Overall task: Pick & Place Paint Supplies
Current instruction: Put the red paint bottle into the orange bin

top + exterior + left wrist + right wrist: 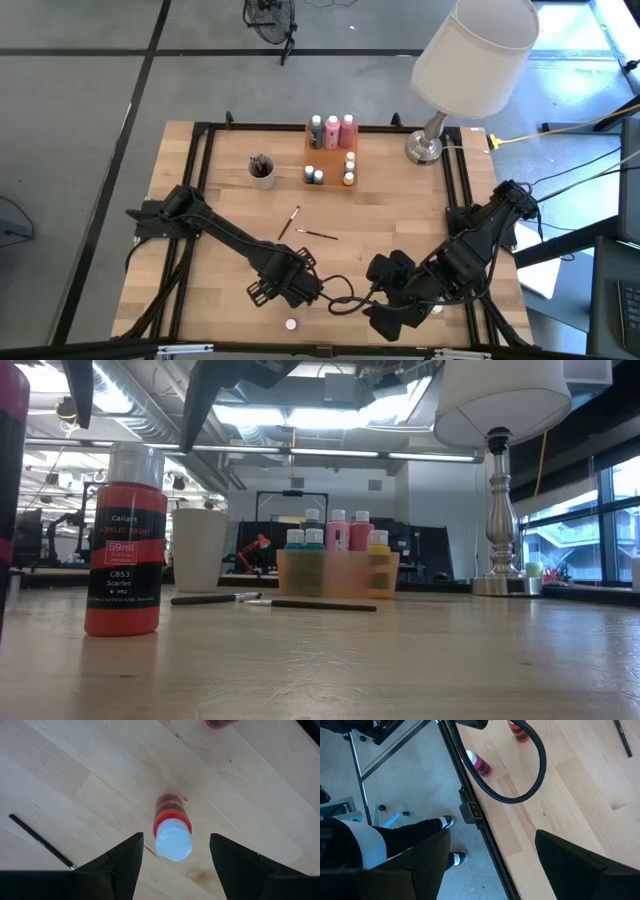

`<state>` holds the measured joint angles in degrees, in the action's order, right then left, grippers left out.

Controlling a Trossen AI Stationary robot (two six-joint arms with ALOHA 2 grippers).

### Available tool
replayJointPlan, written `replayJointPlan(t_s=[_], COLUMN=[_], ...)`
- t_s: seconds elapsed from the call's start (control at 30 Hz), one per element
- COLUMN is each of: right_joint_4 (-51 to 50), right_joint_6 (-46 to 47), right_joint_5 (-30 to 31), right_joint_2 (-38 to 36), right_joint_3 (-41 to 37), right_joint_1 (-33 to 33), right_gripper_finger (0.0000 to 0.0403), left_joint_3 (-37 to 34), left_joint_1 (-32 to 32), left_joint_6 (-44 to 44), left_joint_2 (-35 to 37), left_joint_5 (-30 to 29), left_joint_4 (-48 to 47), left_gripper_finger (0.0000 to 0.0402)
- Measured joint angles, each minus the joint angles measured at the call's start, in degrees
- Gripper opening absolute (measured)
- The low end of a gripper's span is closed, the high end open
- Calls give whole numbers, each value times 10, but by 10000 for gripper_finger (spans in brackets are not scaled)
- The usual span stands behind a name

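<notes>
Wooden table point(220, 215), orange tray point(330, 160) of paint bottles, grey cup point(263, 171), two paintbrushes point(318, 234), lamp point(425, 148), scarlet bottle point(125, 540)

In the high view, the scarlet paint bottle point(170, 827) was hidden beneath the left arm. A second dark-and-pink bottle point(218, 723) was cut off by the left wrist view's edge, and by the low view's edge. The brushes in the grey cup point(262, 170) were too small to count. The person point(385, 845) beside the counter point(560, 795) appeared only as legs and shoes.
</notes>
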<state>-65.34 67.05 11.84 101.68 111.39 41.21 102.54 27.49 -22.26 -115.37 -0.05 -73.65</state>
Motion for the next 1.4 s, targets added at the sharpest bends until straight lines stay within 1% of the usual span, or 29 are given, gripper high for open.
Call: replayJointPlan(t_s=[0.13, 0.33, 0.6, 1.0, 1.4], right_joint_4=[0, 0, 0, 0, 0], right_joint_6=[0, -1, -5, -5, -4], right_joint_5=[0, 0, -5, -14, -20], right_joint_2=[0, 0, 0, 0, 0], right_joint_3=[0, 0, 0, 0, 0], right_joint_1=[0, -6, -19, -19, -19], right_gripper_finger=[296, 296, 296, 296, 296], left_joint_3=[-2, -45, -45, -45, -45], left_joint_1=[0, -7, -7, -7, -10], left_joint_6=[-3, -6, -15, -26, -31], left_joint_2=[0, 1, 3, 3, 3], left_joint_5=[-2, 12, 13, 10, -1], left_joint_4=[1, 25, 29, 41, 45], left_gripper_finger=[226, 226, 226, 225, 192])
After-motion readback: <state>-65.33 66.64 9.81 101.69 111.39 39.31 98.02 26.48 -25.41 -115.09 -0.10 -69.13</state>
